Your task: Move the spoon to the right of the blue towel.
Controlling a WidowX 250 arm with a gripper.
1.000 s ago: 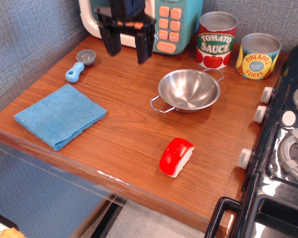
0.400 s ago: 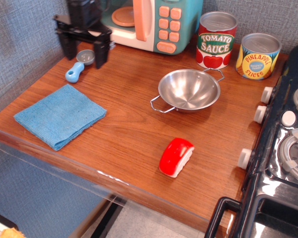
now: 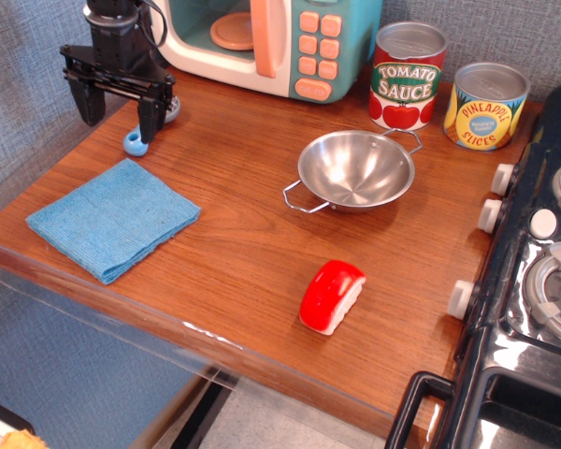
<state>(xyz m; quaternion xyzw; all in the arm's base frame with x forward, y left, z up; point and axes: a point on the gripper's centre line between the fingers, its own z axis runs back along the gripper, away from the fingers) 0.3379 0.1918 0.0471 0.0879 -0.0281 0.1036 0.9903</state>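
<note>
Blue towel (image 3: 113, 217) flat at front left of wooden counter (image 3: 252, 253). Behind it, gripper (image 3: 120, 110) with fingers spread wide, over the spoon (image 3: 135, 140); contact unclear, spoon mostly hidden, handle end showing by the right finger. Steel bowl (image 3: 355, 169) mid-counter, red toy (image 3: 332, 296) nearer front.

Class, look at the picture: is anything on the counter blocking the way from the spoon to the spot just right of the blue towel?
Nothing visible does. The spoon lies behind the blue towel, and the wood to the towel's right is bare; the steel bowl sits farther right, clear of that route.
</note>
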